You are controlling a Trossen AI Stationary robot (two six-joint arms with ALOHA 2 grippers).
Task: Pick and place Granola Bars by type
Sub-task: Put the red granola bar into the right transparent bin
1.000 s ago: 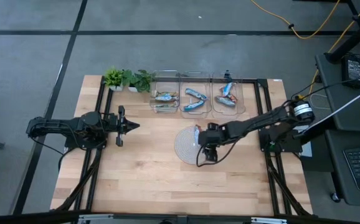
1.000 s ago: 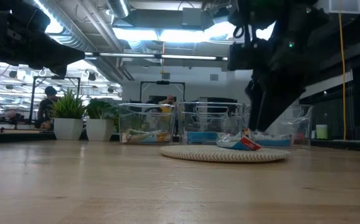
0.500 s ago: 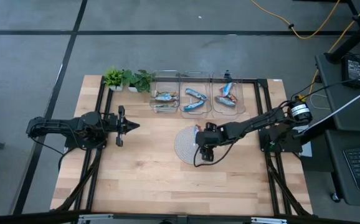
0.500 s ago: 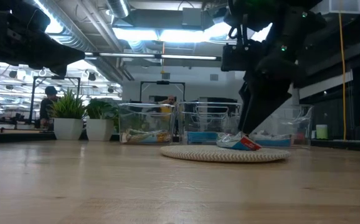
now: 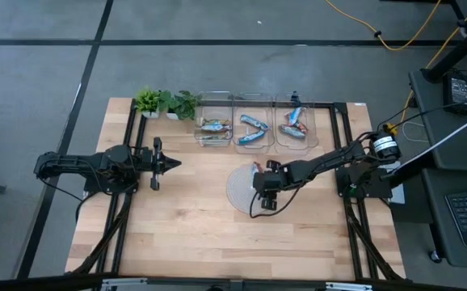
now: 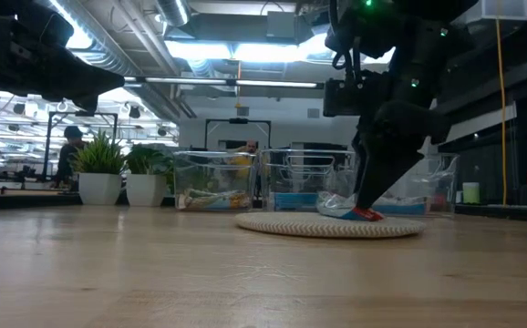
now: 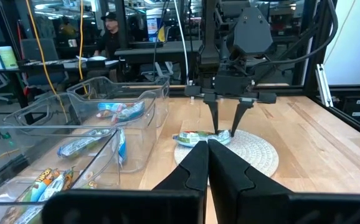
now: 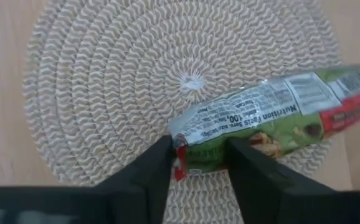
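Fingers of the right gripper [image 8: 198,163] are coming together around one end of a green and red granola bar [image 8: 273,118], one finger on each side of it, but I cannot tell if they are already pressing it. A moment earlier these fingers were spread wide above the bar; now they are narrowing and are lower, down at the woven round mat [image 5: 237,190] in the middle of the high view, so the pick seems to be starting. The bar is lying flat on this mat, toward its right edge. Behind it, in the upper middle of the frame, three clear bins [image 5: 254,129] are already holding other bars [image 5: 251,129]. The left gripper [image 5: 167,163] is waiting closed and empty at the left, well apart from the mat.
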